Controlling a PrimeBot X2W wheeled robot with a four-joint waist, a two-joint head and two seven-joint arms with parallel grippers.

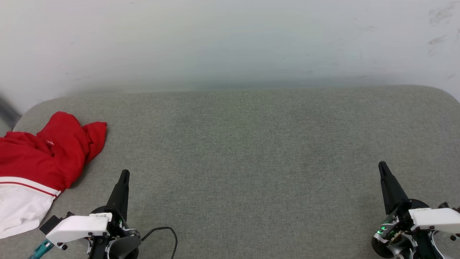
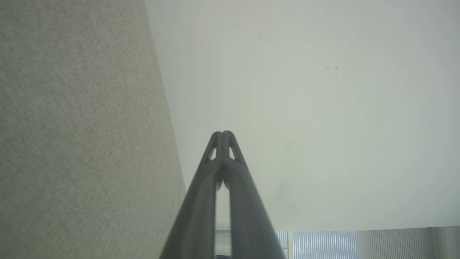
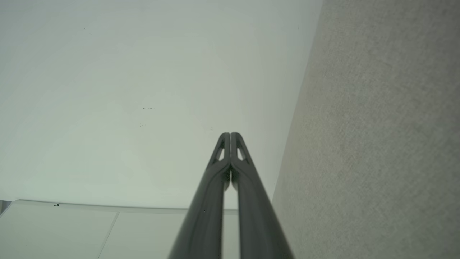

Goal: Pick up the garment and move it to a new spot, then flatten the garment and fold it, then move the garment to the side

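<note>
Judging reach, we find the garment [image 1: 39, 158] crumpled at the frame's left edge, up-left of our nearer left end effector [image 1: 124, 174]; it and the right end effector [image 1: 382, 166] are closed, empty.

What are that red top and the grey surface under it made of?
The garment: soft thin cloth, perhaps a synthetic knit, since it crumples in loose folds. The surface: matt grey woven fabric, likely upholstery, with a fine visible weave.
</note>
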